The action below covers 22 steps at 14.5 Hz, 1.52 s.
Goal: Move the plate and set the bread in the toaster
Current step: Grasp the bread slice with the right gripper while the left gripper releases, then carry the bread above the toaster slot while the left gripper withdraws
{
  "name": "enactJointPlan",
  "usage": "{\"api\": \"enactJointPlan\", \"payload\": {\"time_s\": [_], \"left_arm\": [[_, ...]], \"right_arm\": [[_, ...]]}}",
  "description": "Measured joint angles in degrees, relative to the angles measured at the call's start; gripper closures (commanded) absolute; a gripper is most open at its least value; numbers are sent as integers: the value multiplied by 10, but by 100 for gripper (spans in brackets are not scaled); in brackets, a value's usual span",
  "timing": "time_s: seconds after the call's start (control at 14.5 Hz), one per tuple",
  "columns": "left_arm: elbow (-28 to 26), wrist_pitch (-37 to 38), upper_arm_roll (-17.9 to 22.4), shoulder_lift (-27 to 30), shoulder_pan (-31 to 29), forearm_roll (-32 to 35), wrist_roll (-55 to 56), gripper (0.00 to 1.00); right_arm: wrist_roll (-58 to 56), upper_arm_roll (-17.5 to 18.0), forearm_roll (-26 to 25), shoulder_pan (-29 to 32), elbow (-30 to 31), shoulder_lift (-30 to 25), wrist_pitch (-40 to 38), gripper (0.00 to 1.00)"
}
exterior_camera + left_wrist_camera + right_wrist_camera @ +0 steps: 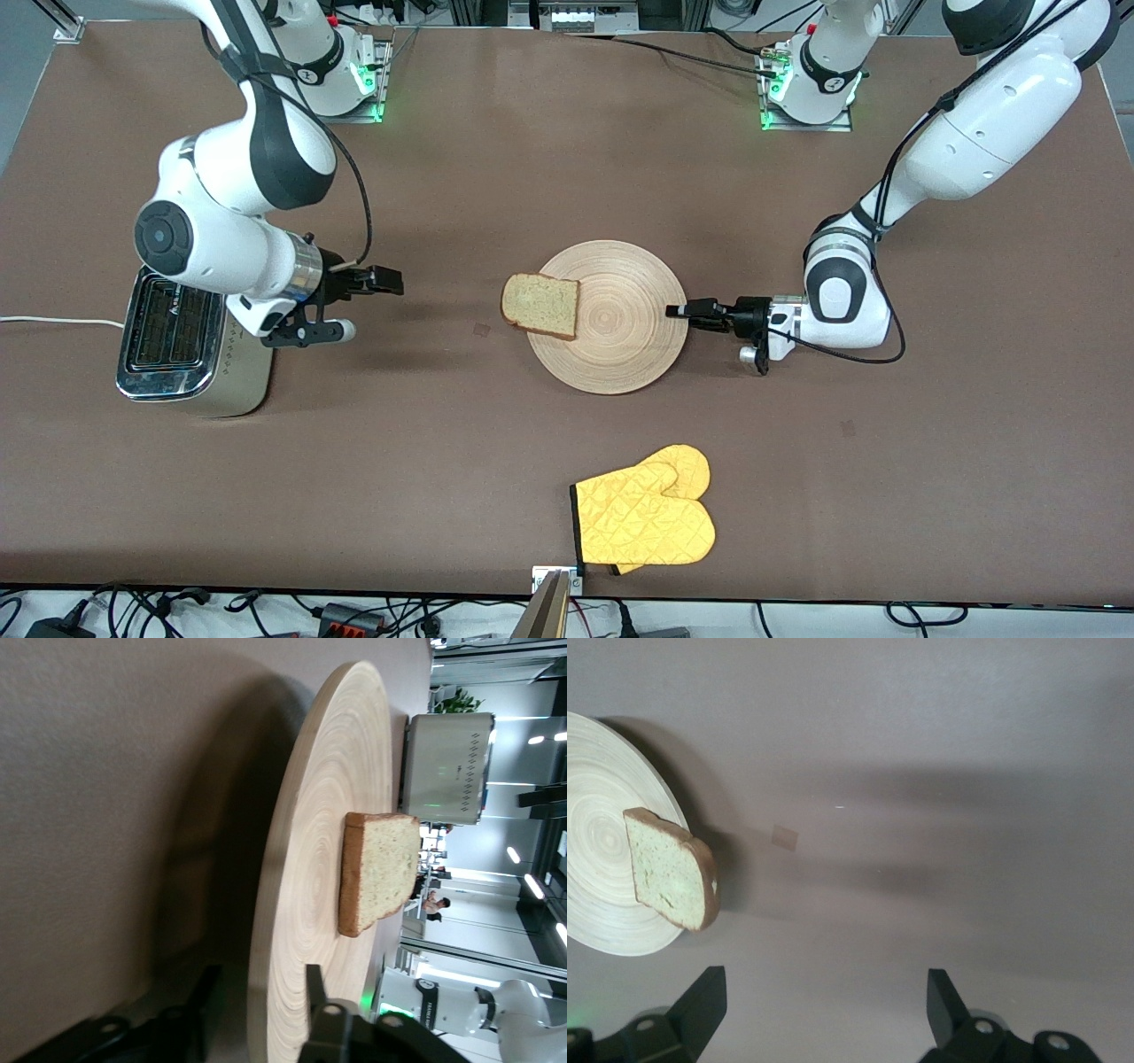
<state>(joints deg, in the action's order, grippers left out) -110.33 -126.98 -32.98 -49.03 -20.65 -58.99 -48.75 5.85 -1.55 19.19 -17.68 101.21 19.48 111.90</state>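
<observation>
A: Where is the left gripper [675,311]?
B: Low at the rim of the wooden plate [620,354], on the side toward the left arm's end of the table. In the left wrist view its fingers [317,988] straddle the plate's edge with a gap on each side, so it is released, not clamping.

A: And the right gripper [394,281]?
B: Up over bare table between the chrome toaster [182,341] and the plate, jaws spread wide, holding nothing.

A: The bread [541,305]?
B: Lying on the plate, on the edge toward the toaster, its crust overhanging the rim.

A: Anything else?
B: A yellow oven mitt [644,519] lies nearer the front camera than the plate.
</observation>
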Motion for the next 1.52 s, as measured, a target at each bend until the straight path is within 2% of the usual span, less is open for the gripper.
{"api": "enactJointPlan", "payload": {"time_s": [0.14,0.34,0.48,0.69,1.17,1.31,1.52], "left_arm": [[5,45,0,11,-28,0,-1,0],[17,135,1,48,-87,36,3,0],[49,210,1,69,-120,102,31,0],[135,313,1,81,-146,213,88,0],[305,463,-12,102,-129,458,176,0],[330,484,-13,123,-110,511,198,0],[334,490,-13,149,-67,618,259,0]], "right_arm": [[0,1,31,-8,-1,26,26,0],[0,4,113,-31,-2,64,48,0],[1,4,151,-41,-2,82,63,0],[-1,6,203,-46,-3,109,82,0],[-2,10,251,-99,-30,165,135,0],[-7,10,271,-102,-44,178,135,0],[-19,10,287,-107,-53,191,137,0]]}}
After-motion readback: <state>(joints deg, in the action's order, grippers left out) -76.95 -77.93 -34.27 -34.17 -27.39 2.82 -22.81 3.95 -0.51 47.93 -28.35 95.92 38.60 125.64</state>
